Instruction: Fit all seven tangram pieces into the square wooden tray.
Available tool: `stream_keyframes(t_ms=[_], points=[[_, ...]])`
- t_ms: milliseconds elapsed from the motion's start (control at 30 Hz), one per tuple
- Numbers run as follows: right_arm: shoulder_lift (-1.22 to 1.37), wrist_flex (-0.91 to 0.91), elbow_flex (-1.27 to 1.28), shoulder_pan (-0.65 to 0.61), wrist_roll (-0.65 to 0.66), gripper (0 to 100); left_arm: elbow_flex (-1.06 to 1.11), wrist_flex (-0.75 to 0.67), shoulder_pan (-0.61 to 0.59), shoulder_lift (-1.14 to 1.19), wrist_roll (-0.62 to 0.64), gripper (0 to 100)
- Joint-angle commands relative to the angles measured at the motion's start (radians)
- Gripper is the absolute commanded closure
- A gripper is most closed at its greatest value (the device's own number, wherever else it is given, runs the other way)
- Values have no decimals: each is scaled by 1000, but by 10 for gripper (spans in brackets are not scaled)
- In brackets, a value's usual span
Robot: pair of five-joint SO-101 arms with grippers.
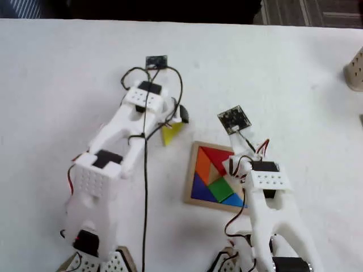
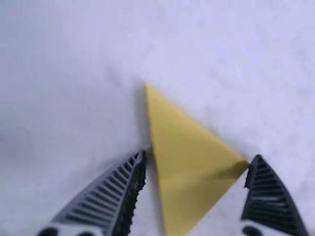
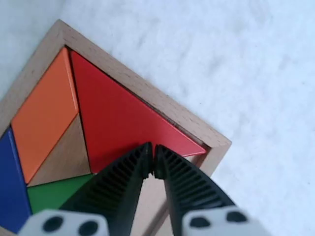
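1. High view: 2 white arms sit side by side on a white table [image 1: 295,73]. The left arm is over the loose yellow triangle [image 1: 170,134] and the right arm is over the square wooden tray [image 1: 190,177].
2. Left gripper [image 2: 199,157]: claw spread wide and holding nothing. The yellow triangle [image 2: 189,157] lies flat on the table btwn the 2 black ribbed fingers [image 2: 113,196]. 1 tip is right at a corner of the piece, the other just beside an edge.
3. The yellow piece is outside the tray, near its upper-left corner as seen from above, w/ a strip of table btwn them.
4. Right gripper [image 3: 153,153]: claw closed tip to tip, w/ nothing in it. It is low over the tray, at the edge of the red triangle [image 3: 118,118].
5. In the tray:
   - the red triangle along the wooden rim [image 3: 147,91]
   - an orange piece [image 3: 47,110] next to it
   - a blue piece [image 3: 10,182]
   - a green piece [image 3: 49,194]
   - in the high view, also a lighter blue piece [image 1: 233,199] at the near edge
6. A bare wood patch [image 3: 64,155] shows btwn orange, red and green.
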Motion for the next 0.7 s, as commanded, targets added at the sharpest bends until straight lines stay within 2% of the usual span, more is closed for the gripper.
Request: stream_keyframes(t_ms=[0, 300, 667], points=[[-33, -4, -6, -1, 11, 978, -153, 81, -12, 41, -11, 672], [-33, -4, -6, -1, 11, 978, -350, 275, -4, 163, -12, 675], [-33, -4, -6, -1, 12, 978, -391, 313, -5, 193, -15, 675]])
